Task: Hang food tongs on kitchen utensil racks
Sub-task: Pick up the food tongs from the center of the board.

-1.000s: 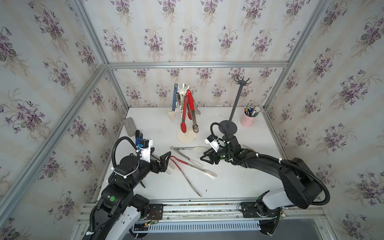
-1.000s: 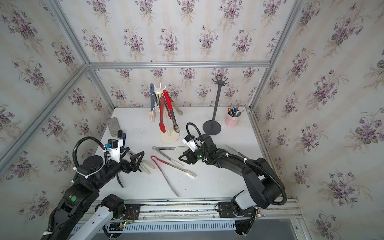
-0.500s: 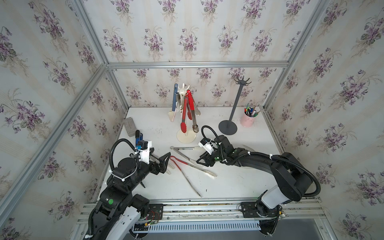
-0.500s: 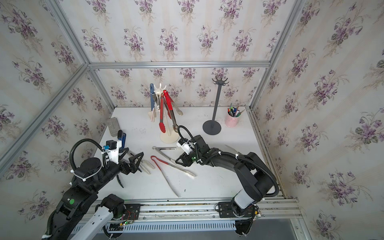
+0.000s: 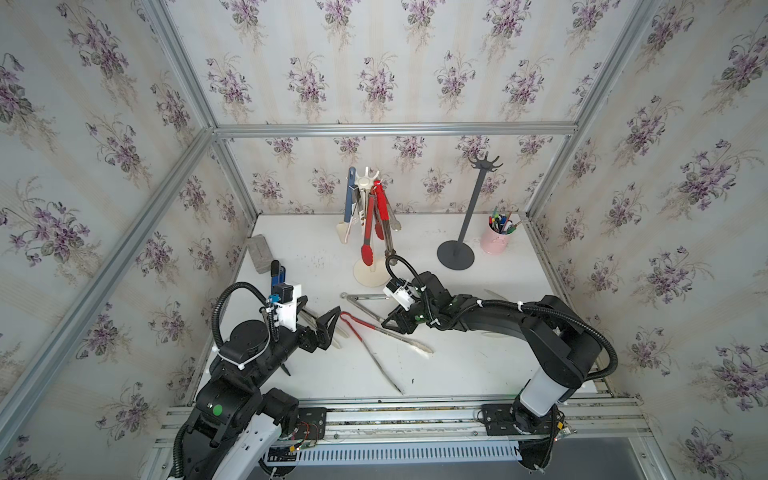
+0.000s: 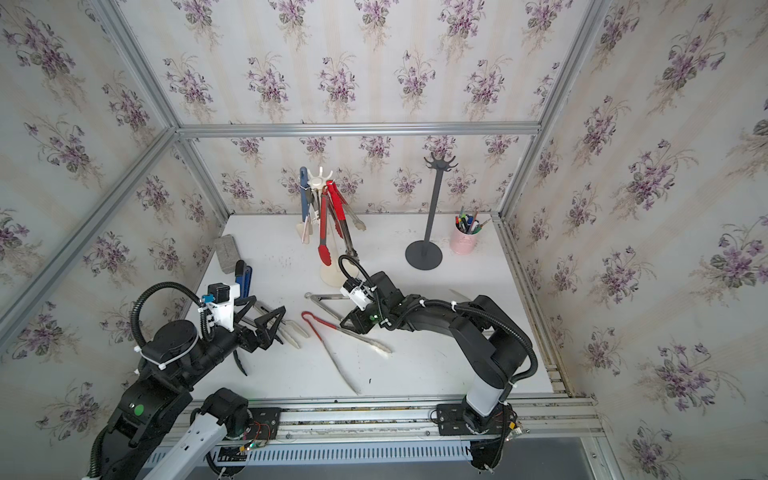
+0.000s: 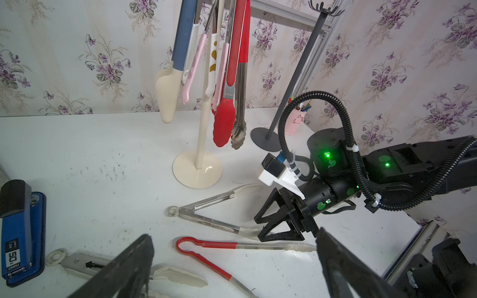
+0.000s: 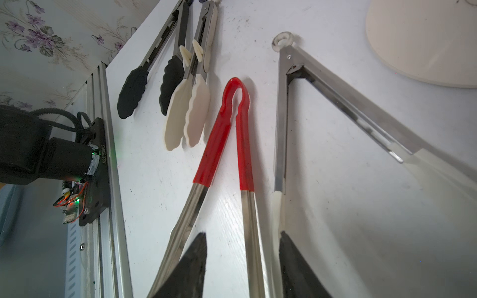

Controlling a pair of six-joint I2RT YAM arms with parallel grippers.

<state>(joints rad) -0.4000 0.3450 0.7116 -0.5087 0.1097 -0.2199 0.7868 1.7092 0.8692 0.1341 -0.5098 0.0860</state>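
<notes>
Red-handled tongs (image 5: pixel 357 328) lie spread on the white table (image 5: pixel 478 365), beside steel tongs (image 5: pixel 361 297) with pale tips. My right gripper (image 5: pixel 392 322) is low over both. In the right wrist view its jaws (image 8: pixel 244 258) stand apart astride one steel arm of the red-handled tongs (image 8: pixel 233 123), without clamping it. My left gripper (image 5: pixel 328 328) hovers wide open at the left; white-tipped tongs (image 7: pixel 178 278) lie under it. Several tongs (image 5: pixel 368 232) hang on the cream rack (image 5: pixel 371 272). The dark grey rack (image 5: pixel 456 255) is bare.
A blue-and-black stapler (image 5: pixel 276 272) and a grey block (image 5: pixel 259 253) sit at the left edge. A pink cup of pens (image 5: pixel 496 241) stands back right. Black-tipped tongs (image 8: pixel 152 69) lie by the table's front left edge, near the aluminium rail (image 5: pixel 415 405).
My right gripper has slid left and down onto the tongs lying mid-table, and its jaws have narrowed. The left arm has barely moved.
</notes>
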